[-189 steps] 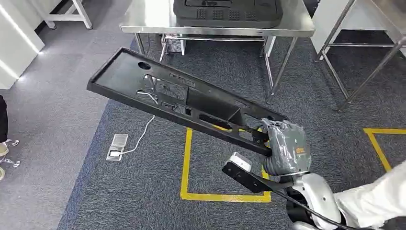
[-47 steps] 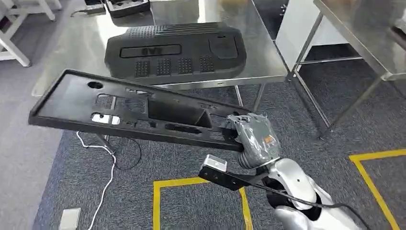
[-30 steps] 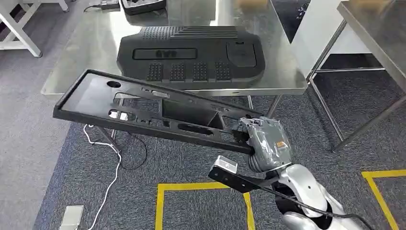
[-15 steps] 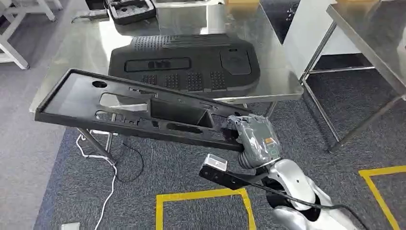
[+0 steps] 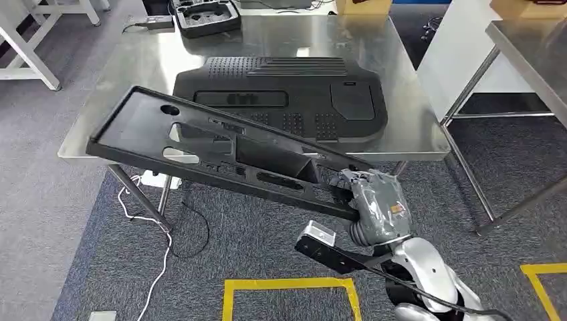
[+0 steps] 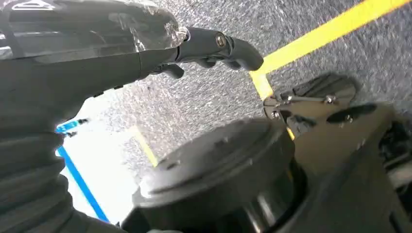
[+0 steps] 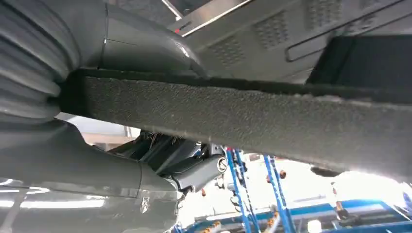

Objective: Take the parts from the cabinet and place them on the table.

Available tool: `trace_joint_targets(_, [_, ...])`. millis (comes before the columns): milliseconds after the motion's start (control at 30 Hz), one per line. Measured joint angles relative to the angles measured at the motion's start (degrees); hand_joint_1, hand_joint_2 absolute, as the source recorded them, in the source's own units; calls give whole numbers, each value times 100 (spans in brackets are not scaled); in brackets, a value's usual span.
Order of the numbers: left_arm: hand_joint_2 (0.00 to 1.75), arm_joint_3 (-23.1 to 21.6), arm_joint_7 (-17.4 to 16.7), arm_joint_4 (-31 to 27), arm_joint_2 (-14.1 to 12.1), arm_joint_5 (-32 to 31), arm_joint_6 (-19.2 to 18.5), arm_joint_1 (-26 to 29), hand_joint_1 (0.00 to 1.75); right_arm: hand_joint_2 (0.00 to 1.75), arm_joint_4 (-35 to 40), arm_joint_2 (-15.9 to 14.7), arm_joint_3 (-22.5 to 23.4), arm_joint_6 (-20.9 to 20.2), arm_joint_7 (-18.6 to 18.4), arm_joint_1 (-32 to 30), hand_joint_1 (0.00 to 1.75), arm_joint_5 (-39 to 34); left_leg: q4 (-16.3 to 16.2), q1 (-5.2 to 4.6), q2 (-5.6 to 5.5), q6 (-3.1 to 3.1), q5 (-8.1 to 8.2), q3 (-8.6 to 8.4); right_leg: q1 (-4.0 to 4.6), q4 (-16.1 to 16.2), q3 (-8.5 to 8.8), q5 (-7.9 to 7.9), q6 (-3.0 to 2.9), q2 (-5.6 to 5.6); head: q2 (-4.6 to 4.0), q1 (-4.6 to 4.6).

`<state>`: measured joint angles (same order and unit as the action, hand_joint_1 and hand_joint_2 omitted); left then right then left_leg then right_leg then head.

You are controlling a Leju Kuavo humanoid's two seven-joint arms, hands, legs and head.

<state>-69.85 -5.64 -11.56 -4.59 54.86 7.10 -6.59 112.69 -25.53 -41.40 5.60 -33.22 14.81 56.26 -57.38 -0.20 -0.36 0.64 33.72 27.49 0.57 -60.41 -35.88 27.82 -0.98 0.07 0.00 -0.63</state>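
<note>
The right robot hand (image 5: 376,204) grips one end of the long black frame part (image 5: 220,154), its far end over the worktop (image 5: 414,127) edge, where it could strike the ribbed cover (image 5: 281,97) and twist loose.

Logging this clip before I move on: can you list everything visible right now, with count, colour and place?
Long frame panel: one, black, held at one end, its far end reaching over the table's near edge.
Steel table: one, silver, ahead of the robot.
Large ribbed cover: one, black, lying flat on the table.
Small tray: one, black, at the table's far edge.
Second steel table: one, silver, to the right.
White cable: one, on the grey carpet under the table's left side.
Yellow floor tape: lines on the carpet near the robot.
Right hand: grey, grips the panel's near end.
Left hand: dark fingers extended, holding nothing, above the carpet.
</note>
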Motion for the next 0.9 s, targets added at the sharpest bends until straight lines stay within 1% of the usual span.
trace_joint_targets(33, [175,0,0,0,0,15,2,-10,0,175,0,2,0,0,9,2,175,0,28,-32,5,-31,19,-47,-54,88,46,1,-10,13,0,-2])
trace_joint_targets(67, [175,0,0,0,-11,26,0,-17,0,175,0,15,2,0,22,6,175,0,-23,-25,-3,-64,88,-82,-100,165,132,-3,-9,-6,0,-20])
trace_joint_targets(100, [175,0,2,0,-11,26,2,-18,0,175,0,15,2,0,33,28,175,-2,-256,-39,7,-98,169,1,-118,216,208,18,-39,-13,0,30])
trace_joint_targets(133, [175,0,4,0,-11,31,0,-15,0,175,0,18,0,-2,48,64,175,-4,-710,-9,5,-138,335,264,-124,229,258,42,-61,-28,0,89])
trace_joint_targets(167, [175,0,4,0,-11,31,0,-17,0,175,0,22,0,-2,57,79,175,-7,-1027,6,5,-159,433,454,-127,229,286,67,-62,-33,0,103])
trace_joint_targets(200, [175,7,11,0,-18,44,-9,-15,0,175,0,33,0,-4,74,87,175,-20,-1612,34,6,-199,568,851,-131,228,350,127,-56,-41,0,125])
trace_joint_targets(233, [175,11,33,0,-26,50,-26,-20,0,175,-2,39,-2,-4,79,86,175,-26,-1813,41,6,-210,517,1038,-142,228,407,173,-49,-43,0,155])
trace_joint_targets(267, [175,13,33,0,-37,50,-35,-26,0,175,-7,39,-4,-7,81,87,175,-31,-1750,38,5,-224,331,1078,-158,228,483,222,-32,-42,0,175])
trace_joint_targets(300, [175,13,33,0,-42,48,-42,-26,0,175,-9,39,-4,-7,83,87,175,-35,-1458,39,5,-237,19,1012,-178,228,574,283,-14,-38,0,208])
trace_joint_targets(333, [175,13,33,0,-42,48,-42,-22,0,175,-11,44,-4,-7,87,88,175,-35,-1028,45,6,-249,-356,881,-195,228,669,348,11,-36,0,254])
trace_joint_targets(367, [175,11,31,0,-42,46,-39,-13,0,175,-11,50,-4,-7,87,99,175,-35,-528,58,6,-254,-715,745,-205,228,763,421,42,-33,0,299])
trace_joint_targets(400, [175,11,28,0,-39,44,-39,4,0,175,-15,63,-4,-7,85,103,175,-35,-519,41,3,-244,-658,691,-197,250,787,465,76,-33,0,315])
trace_joint_targets(433, [175,9,28,0,-42,44,-39,22,0,175,-22,63,-7,-9,89,138,175,-35,-461,-16,-4,-220,-682,697,-161,215,817,487,106,-1,0,330])
trace_joint_targets(467, [175,9,24,0,-42,44,-39,9,0,175,-24,63,-7,-9,90,152,175,-42,-306,11,4,-123,-537,623,-168,220,773,483,137,2,0,348])
trace_joint_targets(500, [175,9,24,0,-41,44,-37,-5,0,175,-24,68,-7,-9,90,153,175,-44,-272,-4,0,-67,-473,627,-168,232,749,487,151,-10,0,343])
trace_joint_targets(533, [175,9,24,0,-39,44,-37,-12,0,175,-24,68,-7,-9,90,158,175,-42,-262,6,-10,-39,-467,598,-167,250,752,496,183,-25,0,308])
trace_joint_targets(567, [175,9,24,-2,-39,44,-37,-7,0,175,-24,68,-7,-7,90,159,175,-42,-197,49,-14,-8,-466,550,-169,231,751,550,215,-24,0,293])
trace_joint_targets(600, [175,9,24,0,-39,44,-37,-7,0,175,-24,68,-7,-7,90,168,175,-39,-166,57,-16,19,-454,500,-171,38,694,595,231,-18,0,242])
trace_joint_targets(633, [175,9,24,0,-39,42,-37,-7,0,175,-26,68,-7,-7,92,177,175,-39,-154,59,-14,34,-445,483,-172,-137,593,661,234,-19,0,206])
trace_joint_targets(667, [175,9,24,0,-39,42,-37,-9,0,175,-26,68,-7,-7,94,183,175,-42,-139,55,-11,66,-423,439,-170,-734,226,868,242,-18,0,133])
trace_joint_targets(700, [175,9,24,0,-39,44,-37,-8,0,175,-28,68,-7,-7,92,181,175,-42,-136,44,-9,93,-390,406,-166,-1278,-137,1012,248,-18,0,88])
trace_joint_targets(733, [175,9,24,0,-39,44,-37,-5,0,175,-35,68,-7,-7,92,178,175,-44,-136,33,-10,103,-354,371,-159,-1579,-379,1024,244,-18,0,74])
trace_joint_targets(767, [175,9,24,0,-39,44,-35,1,0,175,-54,68,-9,-7,92,176,175,-52,-136,20,-17,108,-310,311,-149,-1647,-535,875,223,-18,0,35])
trace_joint_targets(800, [175,9,24,0,-39,44,-28,2,0,175,-61,68,-9,-7,94,177,175,-55,-136,11,-26,109,-256,234,-132,-1428,-538,566,182,-16,-2,13])
trace_joint_targets(833, [175,9,24,0,-39,42,-26,1,0,175,-63,68,-9,-7,94,178,175,-59,-135,-2,-38,108,-204,161,-108,-1056,-449,231,129,-11,0,-2])
trace_joint_targets(867, [175,7,24,0,-37,39,-24,0,0,175,-66,68,-9,-7,94,180,175,-63,-133,-18,-48,108,-139,60,-69,-493,-293,-188,58,-9,0,-41])
trace_joint_targets(900, [175,7,24,0,-31,37,-24,1,0,175,-66,68,-9,-7,94,178,175,-66,-116,-24,-50,98,-81,-36,-43,-248,-172,-260,-1,2,0,-59])
